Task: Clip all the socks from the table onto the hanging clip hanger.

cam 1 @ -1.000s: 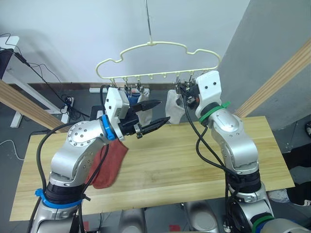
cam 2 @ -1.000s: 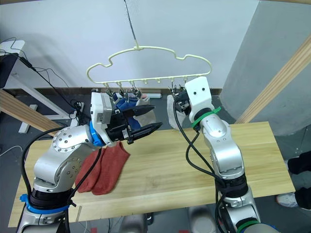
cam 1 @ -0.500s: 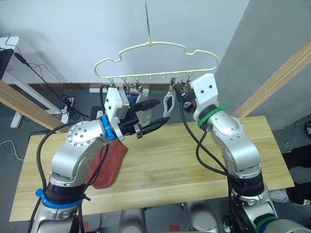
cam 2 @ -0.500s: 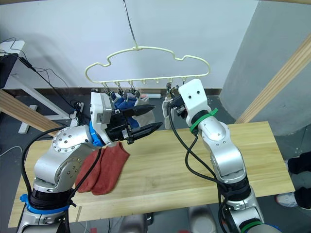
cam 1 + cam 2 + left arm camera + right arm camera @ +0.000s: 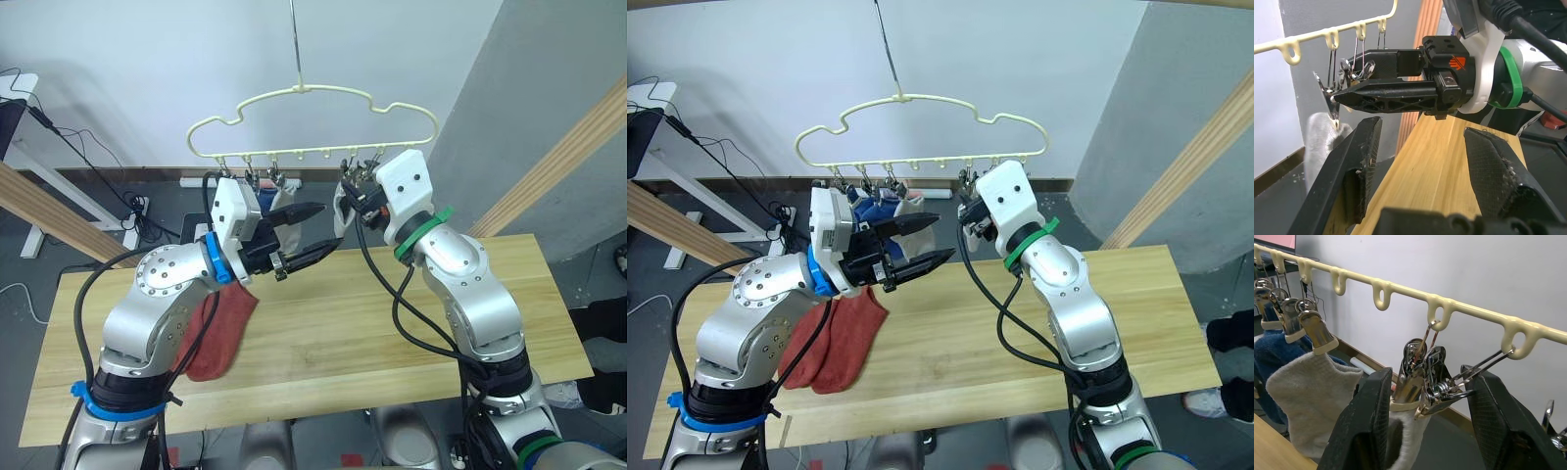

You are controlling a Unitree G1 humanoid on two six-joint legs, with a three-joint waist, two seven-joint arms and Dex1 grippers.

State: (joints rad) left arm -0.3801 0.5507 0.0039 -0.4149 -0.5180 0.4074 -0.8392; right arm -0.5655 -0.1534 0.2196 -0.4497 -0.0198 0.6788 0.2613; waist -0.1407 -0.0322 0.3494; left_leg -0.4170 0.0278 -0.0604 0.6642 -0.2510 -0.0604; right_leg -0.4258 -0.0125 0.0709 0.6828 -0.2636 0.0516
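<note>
The cream clip hanger [image 5: 313, 95] hangs by its hook above the table's [image 5: 392, 323] far edge. Two blue socks [image 5: 872, 208] and a grey sock [image 5: 1312, 396] hang from its left clips. A second grey sock [image 5: 1403, 435] hangs from a metal clip [image 5: 1413, 374]. My right gripper [image 5: 1430, 372] stands open around that clip and a tilted neighbouring clip [image 5: 1452, 387]. Just left of it and lower, my left gripper [image 5: 328, 225] is open and holds nothing. Two rust-red socks [image 5: 838, 343] lie on the table's left part, partly behind my left arm.
Pale wooden beams slant at the left [image 5: 49, 211] and the right [image 5: 568, 157] of the table. Cables and a power strip [image 5: 137, 206] lie on the floor behind. The table's right half is bare wood.
My right gripper has moved left along the clip row, and the hanger with the second grey sock has barely moved. The left arm has stayed put.
</note>
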